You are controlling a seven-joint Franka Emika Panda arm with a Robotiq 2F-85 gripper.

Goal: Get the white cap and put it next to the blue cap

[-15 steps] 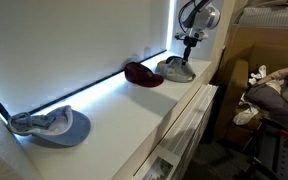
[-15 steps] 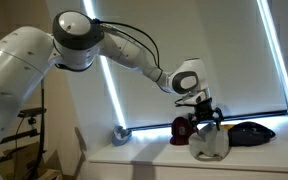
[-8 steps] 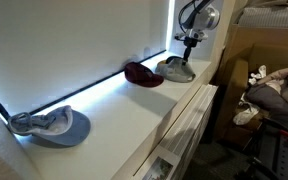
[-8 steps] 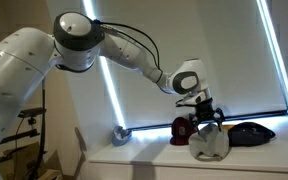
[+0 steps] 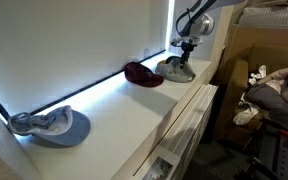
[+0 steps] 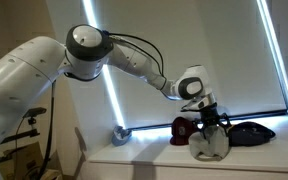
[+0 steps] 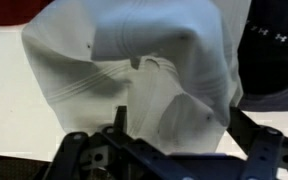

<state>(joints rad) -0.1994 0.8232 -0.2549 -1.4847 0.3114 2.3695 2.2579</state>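
A crumpled white fabric cap (image 6: 209, 148) is found directly beneath the pincer (image 6: 212, 124), which is lowered onto its crown. In the wrist view the white cap (image 7: 134, 70) fills most of the frame, and the pincer's dark linkage bars are seen spread along the lower edge. The fingertips are buried in the folds, but the cloth is not clamped; the jaws merely stand open around it.

A maroon cap (image 5: 141, 73) is seen just beside the pincer, on the side toward the long run of the white table (image 5: 134, 115). A dark navy cap (image 6: 250, 131) lies close on the opposite side.

The blue denim cap (image 5: 52, 125) is set far from the pincer, at the other end of the table. Between it and the maroon cap a long stretch of bare table top is left. Behind the pincer a lit strip is seen along the foot of the wall, and the table's front edge passes close in front of the white cap.
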